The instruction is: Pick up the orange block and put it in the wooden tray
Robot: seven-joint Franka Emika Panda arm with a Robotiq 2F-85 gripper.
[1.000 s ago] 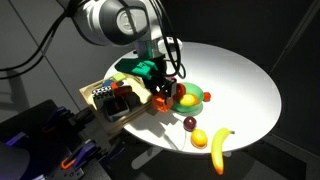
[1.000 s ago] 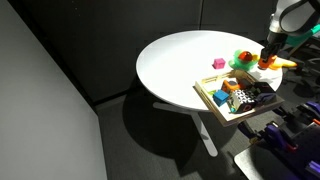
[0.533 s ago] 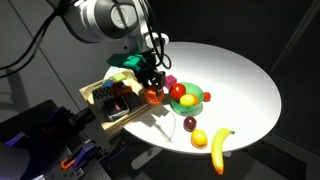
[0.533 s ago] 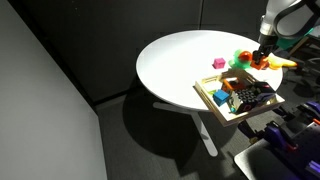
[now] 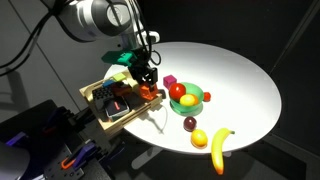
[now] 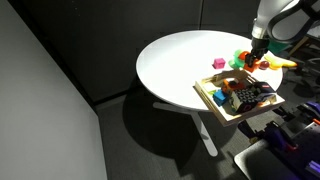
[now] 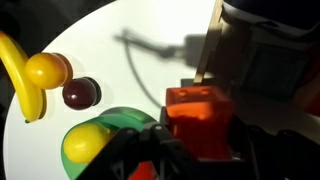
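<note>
My gripper [image 7: 197, 135] is shut on the orange block [image 7: 199, 118], a small orange-red cube, and holds it in the air. In an exterior view the gripper [image 5: 148, 87] with the block [image 5: 150, 93] hangs over the far rim of the wooden tray [image 5: 93, 90]. In the wrist view the tray's light-wood rim [image 7: 212, 45] lies just beyond the block. In an exterior view the gripper [image 6: 254, 62] is above the tray [image 6: 207, 95], which holds several toys.
A green bowl [image 5: 196, 103] with a red apple [image 5: 178, 91] and a yellow fruit [image 5: 187, 100] sits beside the tray. A dark plum [image 5: 190, 124], an orange [image 5: 199, 138] and a banana [image 5: 219, 147] lie near the table's front. A pink cube [image 6: 218, 63] lies on the table.
My gripper has carried the orange block from beside the green bowl across to the tray's rim.
</note>
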